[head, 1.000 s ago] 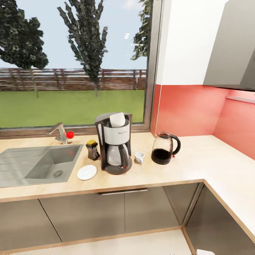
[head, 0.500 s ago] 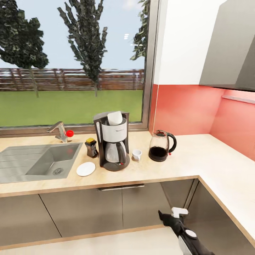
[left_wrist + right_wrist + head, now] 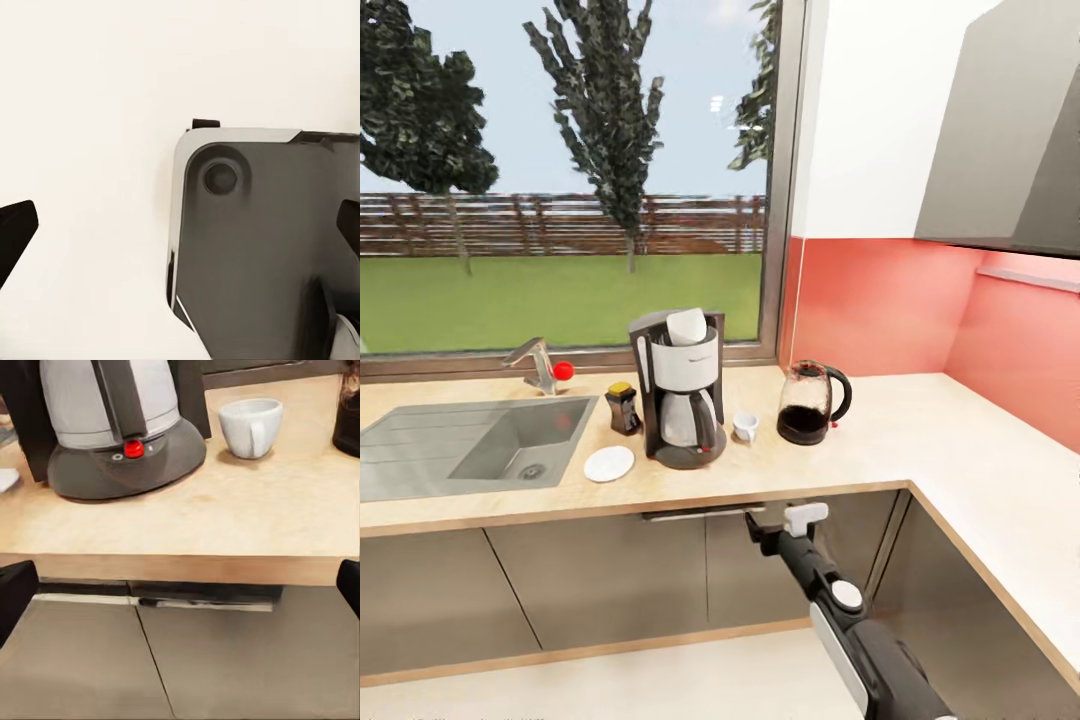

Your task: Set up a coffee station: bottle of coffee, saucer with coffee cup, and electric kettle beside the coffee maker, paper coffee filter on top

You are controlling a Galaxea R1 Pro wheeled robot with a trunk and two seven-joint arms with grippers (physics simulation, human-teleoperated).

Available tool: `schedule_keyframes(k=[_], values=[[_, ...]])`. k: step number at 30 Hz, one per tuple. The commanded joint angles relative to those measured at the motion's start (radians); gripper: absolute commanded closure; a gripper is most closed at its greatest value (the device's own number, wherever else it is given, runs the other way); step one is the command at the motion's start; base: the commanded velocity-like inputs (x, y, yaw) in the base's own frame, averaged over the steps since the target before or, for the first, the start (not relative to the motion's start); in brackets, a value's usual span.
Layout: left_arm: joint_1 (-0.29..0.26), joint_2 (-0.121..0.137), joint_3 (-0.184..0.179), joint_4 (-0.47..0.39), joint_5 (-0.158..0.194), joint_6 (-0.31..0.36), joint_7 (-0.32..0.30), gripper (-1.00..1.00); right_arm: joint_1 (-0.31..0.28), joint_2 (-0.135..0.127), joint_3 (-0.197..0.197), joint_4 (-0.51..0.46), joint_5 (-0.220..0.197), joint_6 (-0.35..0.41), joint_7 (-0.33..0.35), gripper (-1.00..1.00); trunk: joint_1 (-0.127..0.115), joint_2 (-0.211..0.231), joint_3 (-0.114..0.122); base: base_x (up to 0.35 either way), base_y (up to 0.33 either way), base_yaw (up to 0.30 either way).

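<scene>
The coffee maker (image 3: 679, 390) stands upright on the desk (image 3: 920, 450), right of the sink (image 3: 470, 445) and under the window (image 3: 570, 170). A white paper filter (image 3: 687, 327) rests in its open top. The coffee jar (image 3: 623, 407) stands just beside the maker's left, between it and the sink. The saucer (image 3: 609, 463) lies flat nearer the desk's front edge, left of the maker's base, with nothing on it. The cup (image 3: 745, 426) sits directly on the desk just right of the maker, well apart from the saucer. The kettle (image 3: 807, 403) stands farther right, beside the cup, its handle turned toward the red wall (image 3: 880, 310).

The right end effector (image 3: 784, 521) hangs below the desk's front edge in front of the grey cabinets (image 3: 590, 590), under the cup and kettle. Its fingers (image 3: 805, 517) are spread wide apart and hold nothing. In the right wrist view, the dark fingertips (image 3: 15, 592) show at the two sides of the frame, with the cabinet fronts (image 3: 180, 660) between them and the maker's base (image 3: 124, 450) with its red switch (image 3: 133, 448) and the cup (image 3: 250, 426) up on the desk beyond.

In the left wrist view, the left end effector (image 3: 180, 232) is likewise wide open and empty, its dark tips (image 3: 15, 232) at the frame's edges, pointing at a pale floor (image 3: 90, 112) and a grey part of the robot's base (image 3: 262, 247).
</scene>
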Motion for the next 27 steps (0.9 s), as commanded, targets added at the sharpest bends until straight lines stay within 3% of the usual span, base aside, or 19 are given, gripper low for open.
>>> schedule_keyframes(k=[1,6,8,11,12,15,21,27], values=[[-0.001,0.000,-0.001,0.001,0.009,-0.003,-0.003,-1.00,-0.001,0.000,0.015,-0.006,-0.011,-0.003,0.004,-1.00,0.001,-0.002,-0.002,-0.031,0.000,0.000],[-0.001,-0.002,-0.002,0.001,0.009,-0.003,-0.003,-1.00,-0.001,0.002,0.135,-0.105,-0.011,0.028,0.002,-1.00,0.001,-0.002,-0.002,-0.011,0.000,0.000],[-0.001,-0.003,-0.003,0.001,0.008,-0.003,-0.003,-1.00,-0.001,0.008,0.173,-0.253,-0.012,0.163,0.000,-1.00,0.001,-0.002,-0.002,-0.002,0.000,0.000],[-0.001,-0.003,-0.004,0.001,0.004,-0.003,-0.003,-1.00,-0.001,0.029,0.183,-0.400,-0.013,0.320,-0.001,-1.00,0.001,-0.002,-0.002,0.000,0.000,0.000],[-0.001,-0.003,-0.004,0.001,0.004,-0.003,-0.003,-1.00,-0.001,0.035,0.184,-0.418,-0.013,0.339,-0.001,-1.00,0.001,-0.002,-0.002,0.000,0.000,0.000],[-0.001,-0.002,-0.003,0.001,0.003,-0.003,-0.003,-1.00,-0.001,0.084,0.184,-0.493,-0.014,0.408,0.000,-1.00,0.001,-0.002,-0.002,0.000,0.000,0.000],[0.001,-0.008,-0.001,-0.011,0.014,-0.007,0.001,-1.00,-0.002,0.121,0.179,-0.512,-0.014,0.423,-0.001,-1.00,0.000,-0.002,-0.002,0.000,0.000,0.000],[0.001,-0.006,-0.001,-0.011,0.016,-0.007,0.001,-1.00,-0.002,0.104,0.180,-0.512,-0.016,0.423,-0.001,-1.00,0.000,-0.002,-0.002,0.000,0.000,0.000]])
